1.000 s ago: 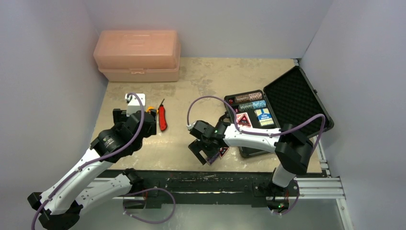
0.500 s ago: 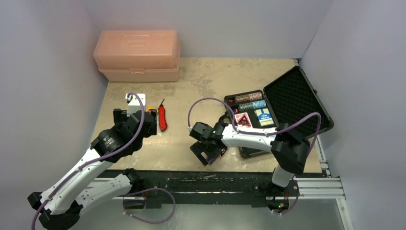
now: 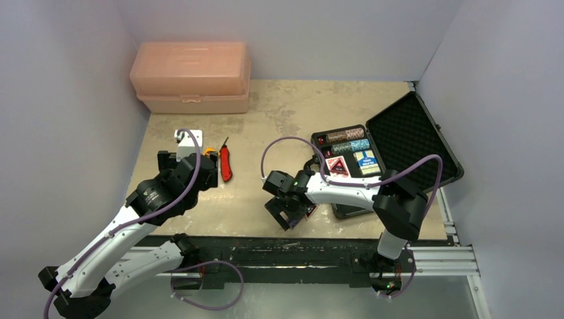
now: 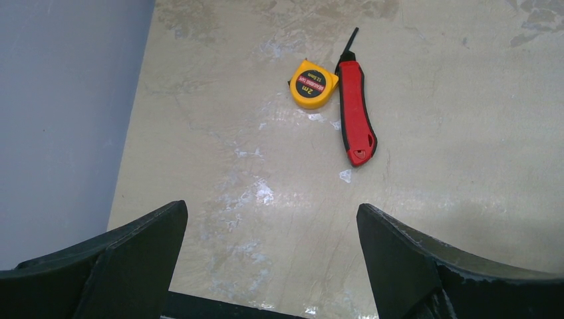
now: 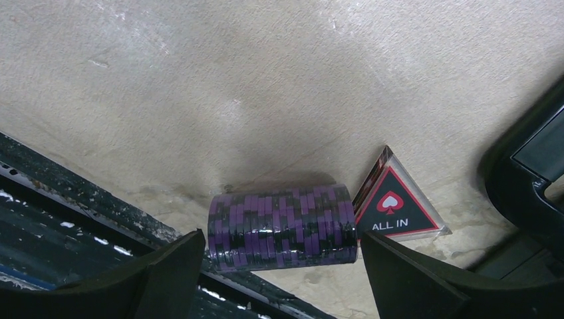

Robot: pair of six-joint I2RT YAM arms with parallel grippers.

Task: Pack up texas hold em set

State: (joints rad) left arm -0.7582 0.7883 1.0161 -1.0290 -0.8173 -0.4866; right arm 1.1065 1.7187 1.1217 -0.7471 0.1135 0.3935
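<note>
The black case (image 3: 406, 143) lies open at the right, its tray holding chip stacks (image 3: 346, 135), a blue deck (image 3: 366, 163) and a black-red triangular token (image 3: 338, 166). My right gripper (image 3: 287, 214) is open near the table's front edge. In the right wrist view a purple-black chip stack (image 5: 282, 228) lies on its side between the open fingers (image 5: 412, 282), with an "ALL IN" triangular token (image 5: 394, 207) just right of it. The case's corner (image 5: 529, 179) shows at the right. My left gripper (image 4: 269, 266) is open and empty above bare table.
A large peach plastic box (image 3: 191, 76) stands at the back left. A red folding knife (image 4: 354, 116) and a yellow tape measure (image 4: 312, 83) lie ahead of the left gripper. The table's front edge and black rail (image 5: 80, 199) run just under the chip stack.
My right gripper has lowered slightly and settled around the purple chip stack near the front edge. The left arm has not moved.
</note>
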